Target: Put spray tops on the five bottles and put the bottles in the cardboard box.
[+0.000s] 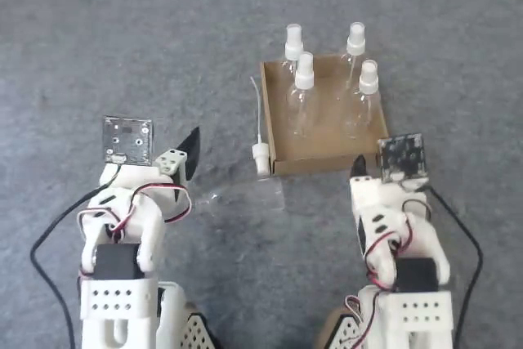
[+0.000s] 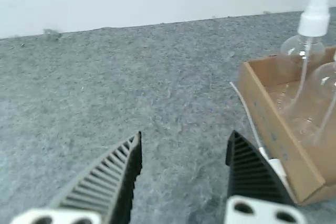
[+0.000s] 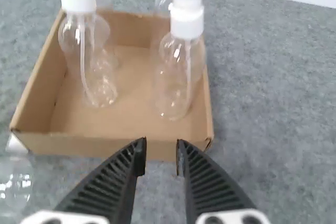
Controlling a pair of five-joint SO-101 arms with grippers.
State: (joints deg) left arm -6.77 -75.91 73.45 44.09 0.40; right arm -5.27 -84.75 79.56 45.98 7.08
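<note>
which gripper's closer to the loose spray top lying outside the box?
Left. The left gripper is close beside the spray top, off the cardboard box's corner. The right gripper faces the box's near wall toward the opposite corner, farther away.

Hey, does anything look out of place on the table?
Yes. One clear bottle lies on its side on the mat, outside the cardboard box on the arms' side, seemingly without a top. A loose spray top lies beside the box's outer wall. Four topped bottles stand inside.

Four capped spray bottles (image 1: 304, 104) stand in the cardboard box (image 1: 323, 166). A loose spray top (image 1: 261, 154) lies just beside its left wall, and an uncapped bottle (image 1: 245, 196) lies on the table (image 1: 122, 55) nearby.
</note>
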